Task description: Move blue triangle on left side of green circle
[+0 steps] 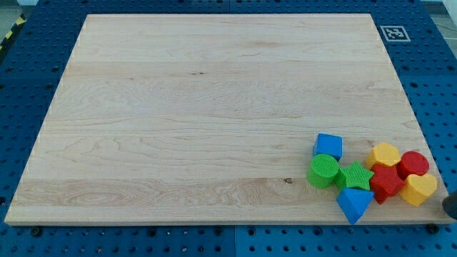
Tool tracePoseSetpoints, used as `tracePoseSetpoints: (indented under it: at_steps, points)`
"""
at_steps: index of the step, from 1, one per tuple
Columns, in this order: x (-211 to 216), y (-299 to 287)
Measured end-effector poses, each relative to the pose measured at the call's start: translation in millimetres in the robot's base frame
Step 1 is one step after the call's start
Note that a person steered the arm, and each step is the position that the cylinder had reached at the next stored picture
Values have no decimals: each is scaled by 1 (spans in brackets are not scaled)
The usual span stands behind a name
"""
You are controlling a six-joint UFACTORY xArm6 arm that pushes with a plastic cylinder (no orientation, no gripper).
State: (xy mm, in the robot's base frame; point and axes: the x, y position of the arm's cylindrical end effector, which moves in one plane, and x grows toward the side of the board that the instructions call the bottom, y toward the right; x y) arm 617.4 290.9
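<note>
I am viewing a wooden board [214,107] with every block clustering at the frame's lower right. The blue triangle [354,204] is lying at the cluster's bottom, just below the green star [355,175] and to the lower right of the green circle [324,170]. A blue cube [328,145] is sitting above the circle. Further right, a yellow block [384,154], two red blocks [413,163] [386,183] and a yellow heart [418,189] are bunching together. My tip [450,205] is showing only as a dark shape at the frame's right edge, apart from the blocks; I cannot tell its exact end.

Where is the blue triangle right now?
The blue triangle sits near the board's bottom edge at the view's lower right, just below the green star and down-right of the green circle.
</note>
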Motion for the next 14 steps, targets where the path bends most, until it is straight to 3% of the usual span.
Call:
tracePoseSetpoints:
  at_steps: [7, 11, 14]
  points:
    - [0, -44]
    - [0, -126]
    - [0, -129]
